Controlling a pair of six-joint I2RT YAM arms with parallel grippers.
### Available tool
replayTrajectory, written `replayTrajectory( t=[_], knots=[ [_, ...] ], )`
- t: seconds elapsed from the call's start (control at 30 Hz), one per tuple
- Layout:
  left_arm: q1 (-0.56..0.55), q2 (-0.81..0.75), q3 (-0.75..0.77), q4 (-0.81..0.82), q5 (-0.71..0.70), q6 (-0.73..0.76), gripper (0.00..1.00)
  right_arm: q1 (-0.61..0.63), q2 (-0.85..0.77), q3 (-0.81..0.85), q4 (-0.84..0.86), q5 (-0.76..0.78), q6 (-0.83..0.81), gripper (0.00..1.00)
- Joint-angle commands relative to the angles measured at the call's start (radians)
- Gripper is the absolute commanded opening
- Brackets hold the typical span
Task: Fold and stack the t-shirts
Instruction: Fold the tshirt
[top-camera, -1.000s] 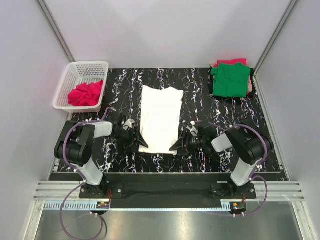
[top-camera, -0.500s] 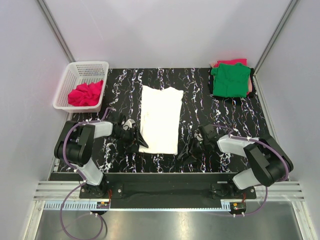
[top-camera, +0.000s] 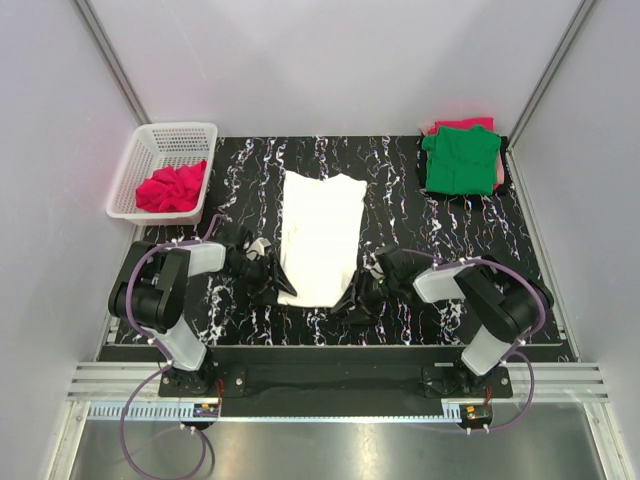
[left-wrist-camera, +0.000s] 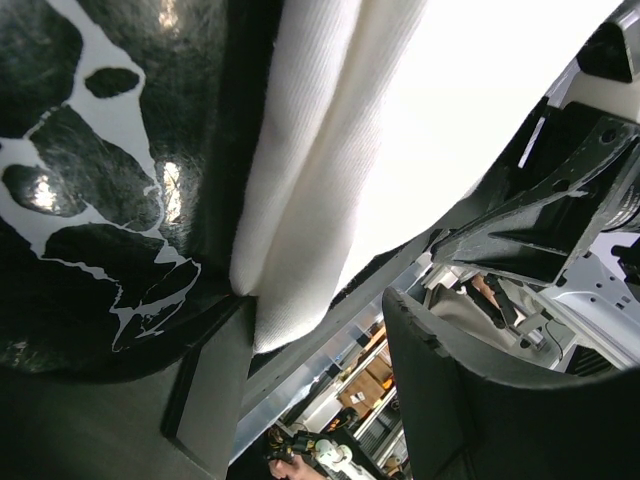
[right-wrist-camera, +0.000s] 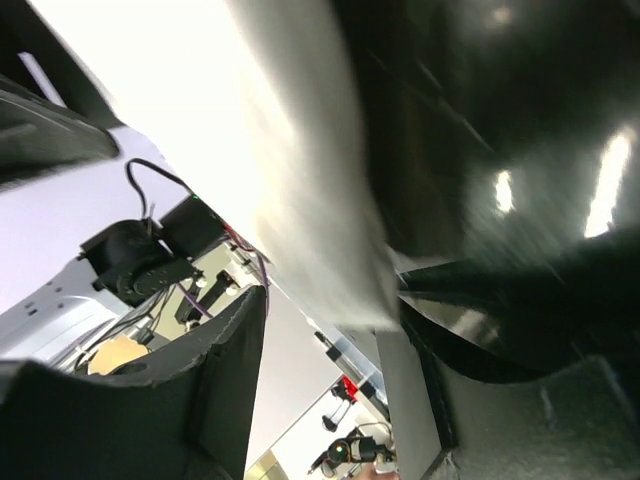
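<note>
A white t-shirt (top-camera: 320, 238), folded into a long strip, lies flat in the middle of the black marbled table (top-camera: 430, 230). My left gripper (top-camera: 272, 290) is at its near-left corner, jaws open. In the left wrist view the shirt's folded corner (left-wrist-camera: 300, 220) rests against the lower finger (left-wrist-camera: 100, 420), and the upper finger (left-wrist-camera: 470, 400) stands well clear. My right gripper (top-camera: 355, 297) is at the near-right corner, also open. The right wrist view is blurred; there the white cloth edge (right-wrist-camera: 300, 200) reaches in between the spread fingers (right-wrist-camera: 150, 400). A folded green t-shirt (top-camera: 460, 160) lies at the back right.
The green shirt lies on top of a folded pinkish-red one (top-camera: 465, 124). A white plastic basket (top-camera: 175, 128) at the back left holds a crumpled pinkish-red t-shirt (top-camera: 172, 187). Grey walls close in the table on the left, back and right.
My right gripper swung out to the right, away from the shirt, then came back in to its near-right corner. The left gripper and the shirts have not moved.
</note>
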Motion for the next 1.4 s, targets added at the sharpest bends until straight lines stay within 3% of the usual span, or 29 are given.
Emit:
replayTrajectory(
  t=[0.0, 0.23, 0.57, 1.37],
  knots=[
    [-0.005, 0.027, -0.002, 0.013, -0.163, 0.063, 0.60, 0.012, 0.129, -0.008, -0.025, 0.207, -0.012, 0.56],
    [-0.005, 0.034, 0.006, -0.001, -0.162, 0.074, 0.60, 0.010, 0.113, 0.059, -0.155, 0.269, -0.070, 0.55],
    [-0.005, 0.050, 0.020, -0.013, -0.179, 0.083, 0.59, 0.010, 0.020, 0.165, -0.467, 0.407, -0.165, 0.54],
    [-0.005, 0.090, 0.075, 0.010, -0.208, 0.056, 0.55, 0.012, 0.139, 0.151, -0.338, 0.484, -0.155, 0.54]
  ],
)
